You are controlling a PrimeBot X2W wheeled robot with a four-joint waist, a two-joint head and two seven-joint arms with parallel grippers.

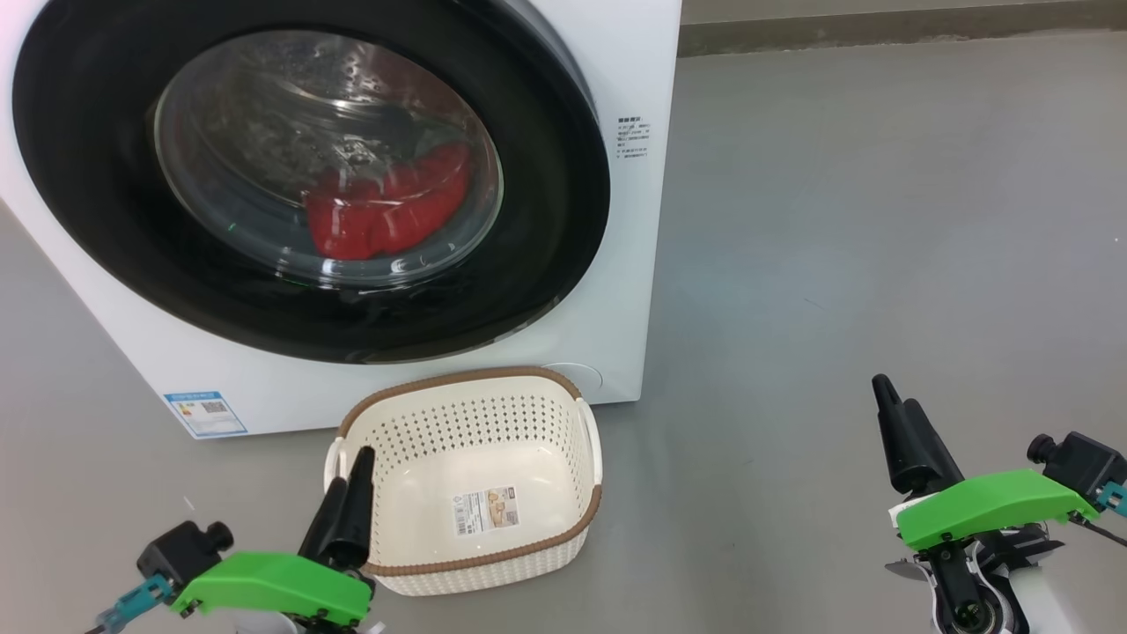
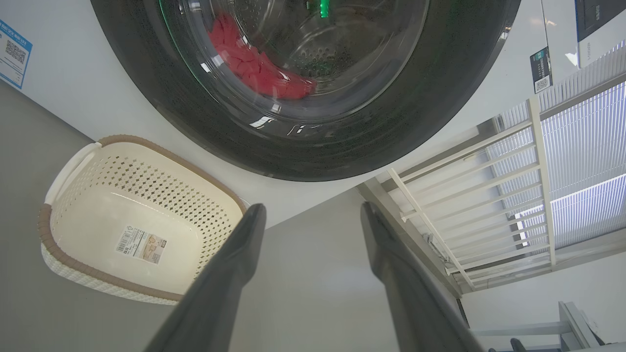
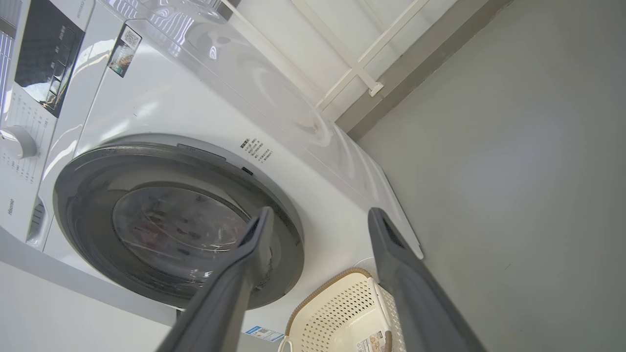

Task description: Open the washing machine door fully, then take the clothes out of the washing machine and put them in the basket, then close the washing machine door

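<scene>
Smooth grey floor (image 1: 880,220) lies under the left gripper (image 1: 352,467) and right gripper (image 1: 894,394) — both spread, empty. The basket (image 1: 475,423) sits just beside the left fingers (image 1: 345,515); beyond it the closed washing machine door (image 1: 88,176), top cut off — red clothes (image 1: 387,211) blurred behind glass.

Plain grey floor (image 1: 880,220) with the white washing machine (image 1: 634,70) and the cream basket (image 1: 475,563) just in front.
</scene>
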